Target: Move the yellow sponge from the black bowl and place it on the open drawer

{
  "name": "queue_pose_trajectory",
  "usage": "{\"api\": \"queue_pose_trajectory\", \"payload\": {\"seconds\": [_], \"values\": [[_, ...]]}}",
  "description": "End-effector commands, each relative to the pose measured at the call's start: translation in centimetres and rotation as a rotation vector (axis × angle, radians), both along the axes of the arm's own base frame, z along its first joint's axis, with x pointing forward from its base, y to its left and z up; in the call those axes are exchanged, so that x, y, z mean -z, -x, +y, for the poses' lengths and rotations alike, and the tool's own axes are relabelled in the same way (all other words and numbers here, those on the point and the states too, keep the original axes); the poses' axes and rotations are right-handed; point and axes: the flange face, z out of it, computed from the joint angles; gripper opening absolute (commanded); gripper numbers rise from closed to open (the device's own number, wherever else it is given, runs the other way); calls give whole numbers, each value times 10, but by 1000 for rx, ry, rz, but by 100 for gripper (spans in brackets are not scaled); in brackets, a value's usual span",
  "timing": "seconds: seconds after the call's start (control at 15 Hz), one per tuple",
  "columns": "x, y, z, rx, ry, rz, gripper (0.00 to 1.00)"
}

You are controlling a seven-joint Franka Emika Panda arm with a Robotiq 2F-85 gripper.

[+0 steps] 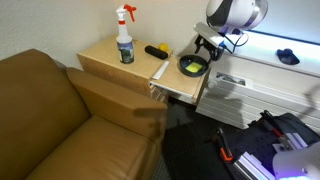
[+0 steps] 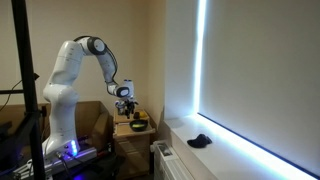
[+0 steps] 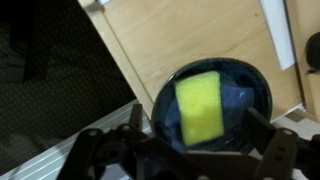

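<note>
Your tool (image 3: 195, 132) hung directly over the black bowl (image 3: 165, 95). The yellow sponge (image 3: 200, 105) lay inside the bowl, just below the open fingers. In the wrist view the sponge's long axis ran from the tool away toward the far rim, tilted slightly. One finger (image 3: 135, 122) stood off each long side. From that I judged that closing would pinch the sponge across its narrow width, with no need to turn the wrist. You had only to go straight down.

The jaws were spread wide, about half as wide as the bowl. They held nothing and touched nothing, and a clear gap showed between tool and sponge.

In an exterior view the bowl (image 1: 192, 66) stood near the edge of the table (image 1: 105, 55) on the side where the open drawer (image 1: 182, 88) came out. It was well apart from the spray bottle (image 1: 125, 40), with the yellow-and-black object (image 1: 157, 50) between them. The bowl rested not on the table top but on the drawer itself.

The bowl's rim sat outside both fingers, so I judged that a descent off centre might have caught it.
</note>
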Motion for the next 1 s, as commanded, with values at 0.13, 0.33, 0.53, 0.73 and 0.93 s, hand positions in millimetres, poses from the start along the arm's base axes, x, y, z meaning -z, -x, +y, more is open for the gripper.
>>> {"api": "queue_pose_trajectory", "payload": {"seconds": [0.13,0.33,0.53,0.73,0.93], "values": [[51,-41,-17,-110,-82,8,100],[73,-53,-42,-86,65,21,100],[73,-46,-45,-84,48,33,100],[74,-51,-40,-91,53,29,100],[91,-58,-43,-61,84,10,100]]}}
